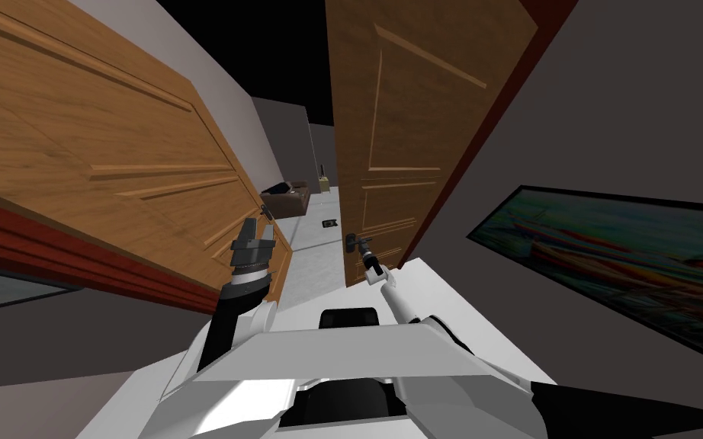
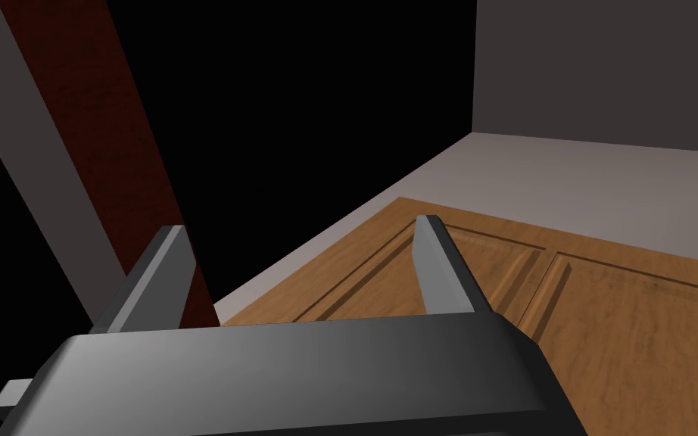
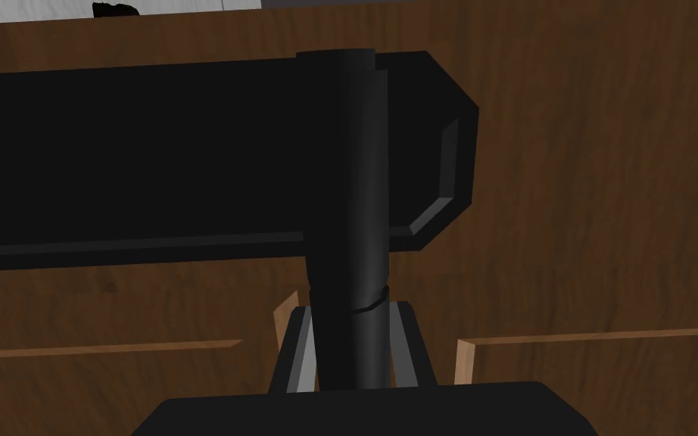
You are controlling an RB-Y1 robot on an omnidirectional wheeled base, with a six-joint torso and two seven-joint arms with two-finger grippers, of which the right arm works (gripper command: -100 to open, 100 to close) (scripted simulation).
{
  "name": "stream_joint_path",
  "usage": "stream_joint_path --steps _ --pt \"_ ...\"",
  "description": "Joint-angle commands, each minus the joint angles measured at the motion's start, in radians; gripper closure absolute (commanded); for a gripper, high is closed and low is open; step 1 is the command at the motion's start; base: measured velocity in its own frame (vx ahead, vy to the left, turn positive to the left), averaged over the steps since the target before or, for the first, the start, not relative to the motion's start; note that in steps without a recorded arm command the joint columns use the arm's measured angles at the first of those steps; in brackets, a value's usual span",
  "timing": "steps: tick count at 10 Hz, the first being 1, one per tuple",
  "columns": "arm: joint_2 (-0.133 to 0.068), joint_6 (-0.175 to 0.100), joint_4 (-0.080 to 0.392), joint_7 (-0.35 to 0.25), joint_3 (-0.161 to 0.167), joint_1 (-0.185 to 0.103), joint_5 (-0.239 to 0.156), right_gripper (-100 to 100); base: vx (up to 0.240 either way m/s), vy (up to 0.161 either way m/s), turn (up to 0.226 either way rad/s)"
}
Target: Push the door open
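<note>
The door [image 1: 418,114] stands ajar, right against the right fingers. The right arm [image 1: 403,301] reaches forward, its gripper [image 3: 351,322] clamped on the black handle [image 3: 347,189]. The left gripper [image 2: 300,225] is raised with fingers spread, beside a second door [image 2: 567,303].

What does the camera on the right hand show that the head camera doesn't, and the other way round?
Right wrist view: close up, the right arm's fingers pressing both sides of the stem of the dark handle. Head view: a second wooden door on the left, the left arm's fingers near it, a painting on the right wall, and a hallway beyond. Both: the brown door and its handle.
</note>
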Motion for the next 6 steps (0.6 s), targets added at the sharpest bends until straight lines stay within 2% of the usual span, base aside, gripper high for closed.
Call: stream_joint_path --steps 1,3,6 --pt "0.000 0.001 0.003 0.001 0.002 0.007 0.001 100 0.000 0.000 0.000" --pt "0.000 0.001 0.003 0.001 0.002 0.007 0.001 100 0.000 0.000 0.000" --pt "-0.013 0.000 0.006 0.007 -0.026 -0.003 -0.004 100 0.140 0.075 -0.037"
